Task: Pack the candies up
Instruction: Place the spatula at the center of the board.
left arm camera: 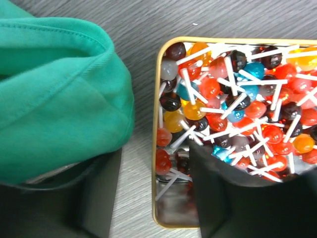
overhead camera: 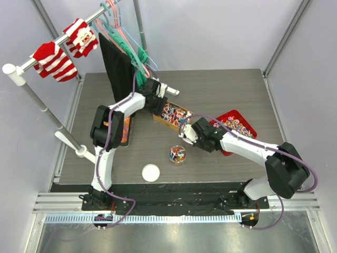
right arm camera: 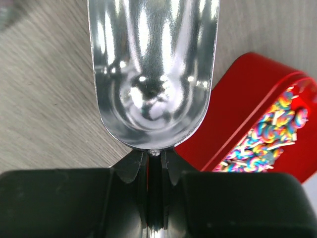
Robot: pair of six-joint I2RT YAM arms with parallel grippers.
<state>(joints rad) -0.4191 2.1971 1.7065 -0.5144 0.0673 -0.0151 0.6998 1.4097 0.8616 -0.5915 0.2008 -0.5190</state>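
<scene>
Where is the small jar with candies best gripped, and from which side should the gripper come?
Its round side wall, below the open rim. The jar stands upright with candies inside, so the fingers should probably stay outside. Come from its left, low over the table: the right gripper, holding the scoop, is close behind it on the right.

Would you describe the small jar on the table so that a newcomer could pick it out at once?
Start at the grey table and look to its near middle. A small jar stands there, a white round lid lying left of it. Unlike the gold tin and the red tin behind it, it is round and see-through, with candies inside.
</scene>
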